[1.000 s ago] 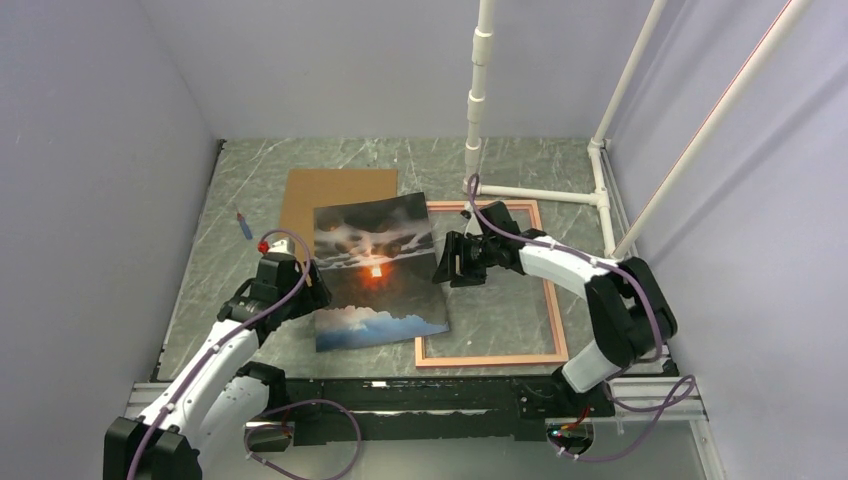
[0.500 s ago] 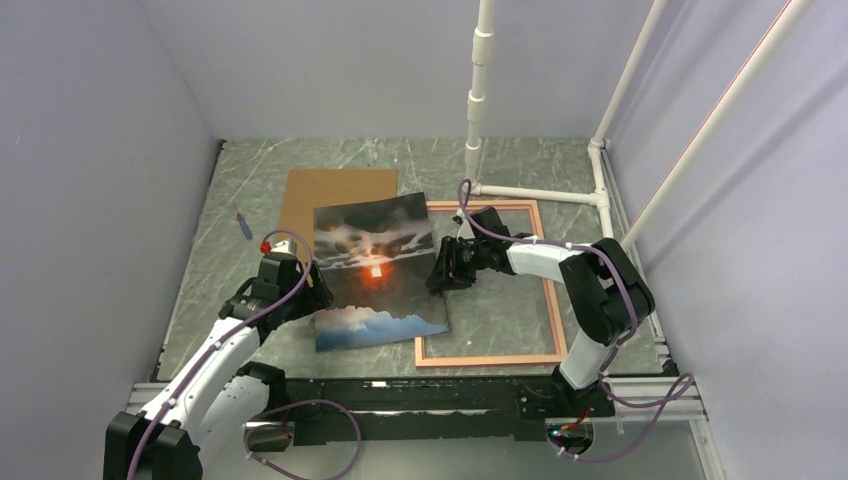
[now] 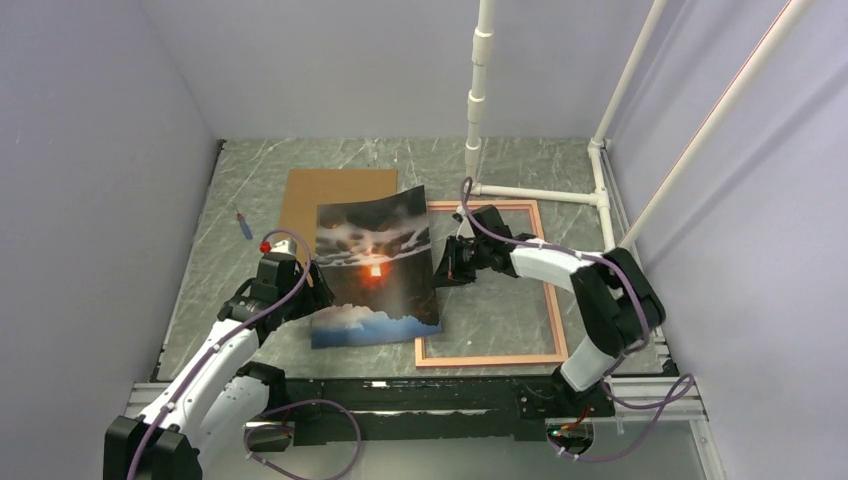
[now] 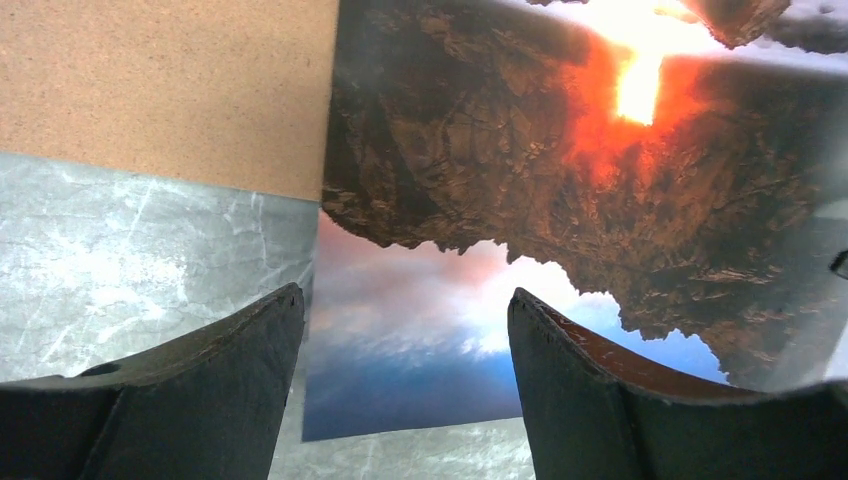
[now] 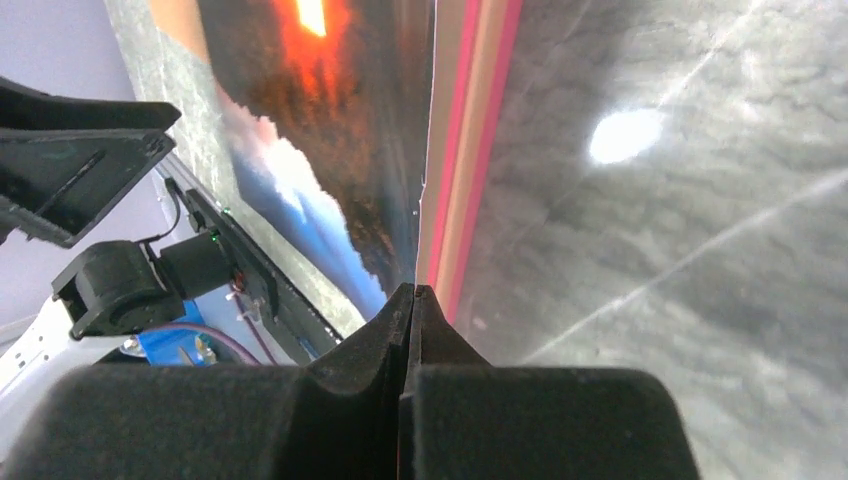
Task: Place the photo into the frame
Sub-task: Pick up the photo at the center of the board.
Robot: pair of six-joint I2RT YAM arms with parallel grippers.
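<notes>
The photo (image 3: 375, 270) of dark rocks and a glowing sun lies left of centre, its right edge raised and bowed off the table. My right gripper (image 3: 440, 268) is shut on that right edge; in the right wrist view the photo (image 5: 330, 150) runs edge-on into the closed fingertips of the right gripper (image 5: 412, 290). The reddish-pink frame (image 3: 490, 358) lies flat at the right, its left rail (image 5: 470, 130) just under the lifted edge. My left gripper (image 4: 405, 310) stands open above the photo's (image 4: 560, 200) left edge, holding nothing.
A brown backing board (image 3: 335, 190) lies behind the photo, partly under it. A small blue and red pen-like item (image 3: 243, 226) rests at the left. White pipes (image 3: 535, 193) stand at the back right. Walls enclose the marbled table (image 3: 500, 310).
My right gripper has moved left to the photo's right edge and shut on it. That edge has risen and the photo now bows upward. The left arm has stayed put.
</notes>
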